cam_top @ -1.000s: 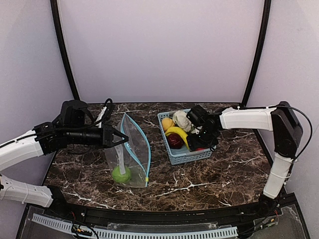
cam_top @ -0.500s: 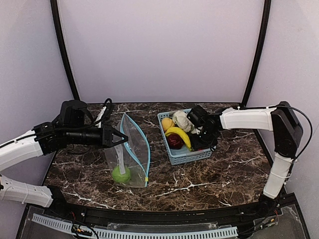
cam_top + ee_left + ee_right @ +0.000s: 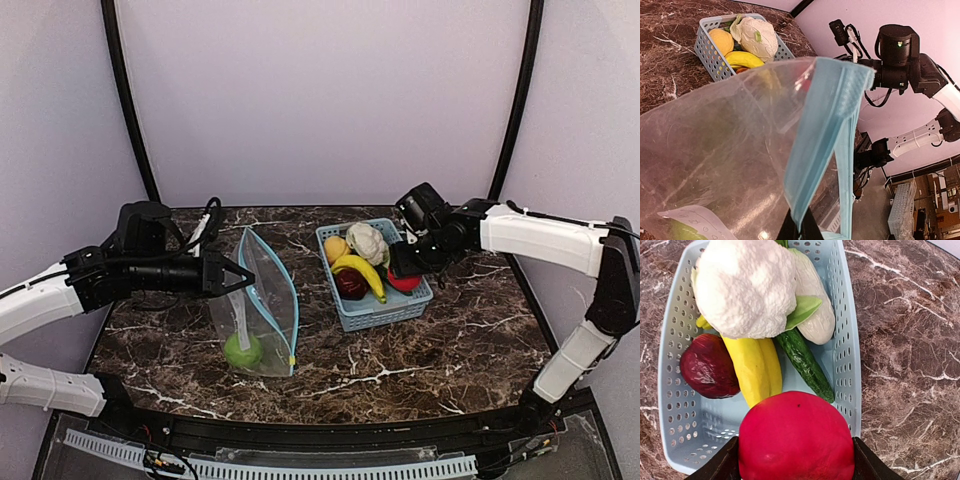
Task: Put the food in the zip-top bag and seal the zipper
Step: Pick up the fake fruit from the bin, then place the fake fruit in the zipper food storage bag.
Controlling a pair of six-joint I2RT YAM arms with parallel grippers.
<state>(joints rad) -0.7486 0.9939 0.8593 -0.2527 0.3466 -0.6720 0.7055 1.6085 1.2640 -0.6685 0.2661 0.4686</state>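
Tomato: we have just lifted it from among the fruit; it hangs over the basket (image 3: pixel 375 312).
Right gripper (image 3: pixel 405 270): clamped around it.
Left gripper (image 3: pixel 232 275): pinching the zip-top bag (image 3: pixel 262 300) mouth open.
Meaning: ready to carry across; green apple (image 3: pixel 242 350) already bagged.

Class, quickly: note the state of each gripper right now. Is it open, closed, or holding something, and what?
Left gripper: closed, pinching the bag at its mouth edge.
Right gripper: closed on the tomato.
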